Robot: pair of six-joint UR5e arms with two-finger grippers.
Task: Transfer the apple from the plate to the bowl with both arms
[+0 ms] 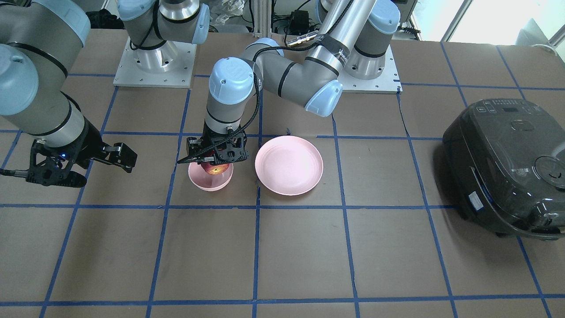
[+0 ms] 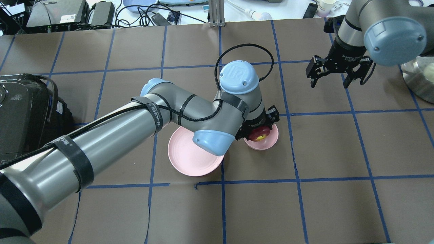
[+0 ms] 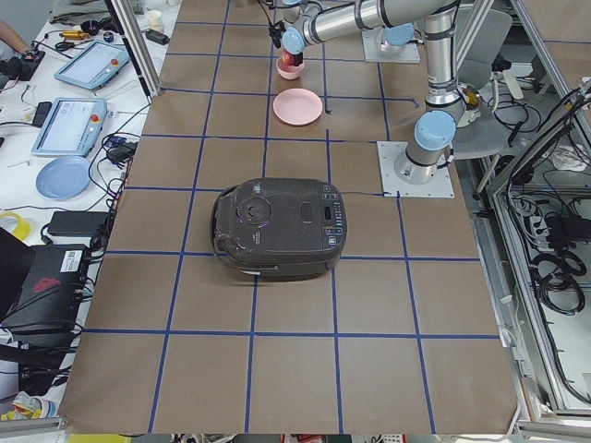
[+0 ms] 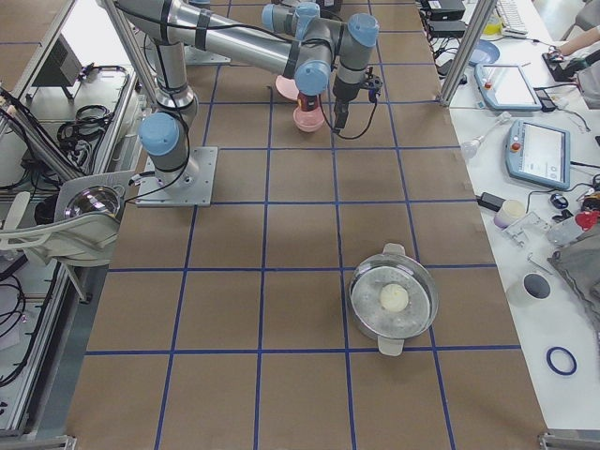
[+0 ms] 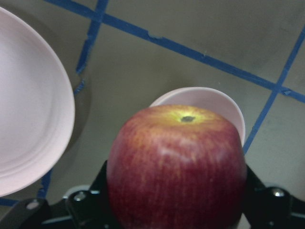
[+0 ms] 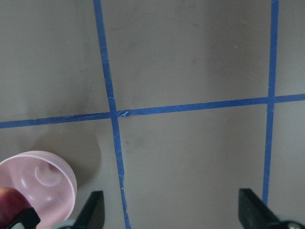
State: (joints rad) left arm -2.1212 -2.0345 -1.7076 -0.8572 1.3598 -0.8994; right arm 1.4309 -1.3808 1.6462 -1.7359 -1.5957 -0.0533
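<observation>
My left gripper (image 1: 216, 152) is shut on the dark red apple (image 1: 216, 169) and holds it just above the small pink bowl (image 1: 211, 180). In the overhead view the apple (image 2: 259, 135) sits over the bowl (image 2: 266, 143) under the left gripper (image 2: 259, 130). In the left wrist view the apple (image 5: 176, 171) fills the space between the fingers, with the bowl (image 5: 214, 102) below and the plate (image 5: 28, 119) at left. The pink plate (image 1: 289, 164) holds nothing. My right gripper (image 1: 99, 170) is open and empty, off to the side of the bowl (image 6: 43, 181).
A black rice cooker (image 1: 507, 168) stands on the robot's left side of the table. A metal pot (image 4: 394, 300) with a pale ball in it stands on the robot's right side. Blue tape lines grid the brown table.
</observation>
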